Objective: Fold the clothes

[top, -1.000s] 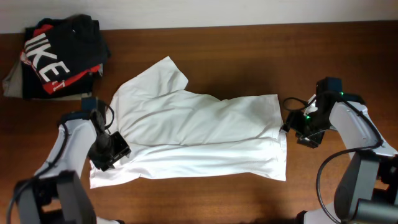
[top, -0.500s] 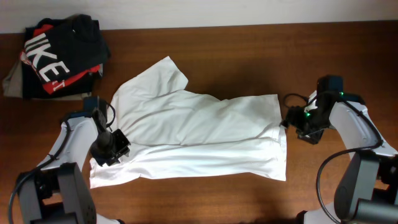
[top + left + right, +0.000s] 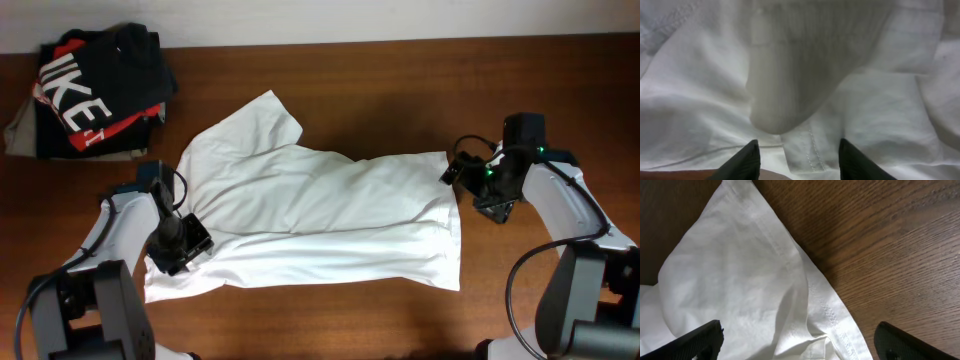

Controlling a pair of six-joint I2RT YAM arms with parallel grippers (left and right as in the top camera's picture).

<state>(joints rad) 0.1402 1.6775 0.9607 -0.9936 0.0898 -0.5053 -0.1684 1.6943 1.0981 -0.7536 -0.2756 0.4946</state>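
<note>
The white T-shirt [image 3: 320,215] lies spread across the middle of the table, its lower part folded over lengthwise and one sleeve [image 3: 262,122] pointing to the back. My left gripper [image 3: 183,243] hovers over the shirt's left end. In the left wrist view this gripper [image 3: 799,162] stands open, with a stitched hem flap [image 3: 802,150] and the ribbed collar [image 3: 795,75] lying under the tips. My right gripper [image 3: 458,172] is at the shirt's back right corner. In the right wrist view it [image 3: 800,342] is wide open over that corner's hem [image 3: 790,265], gripping nothing.
A black shirt with white letters and red [image 3: 95,85] sits at the back left on a grey-olive folded garment [image 3: 18,132]. Brown wooden table [image 3: 420,90] surrounds the shirt. The table's back edge meets a white wall.
My right gripper has moved toward the back of the table onto the shirt's back right corner and opened wider. The left gripper has barely shifted over the shirt's left end.
</note>
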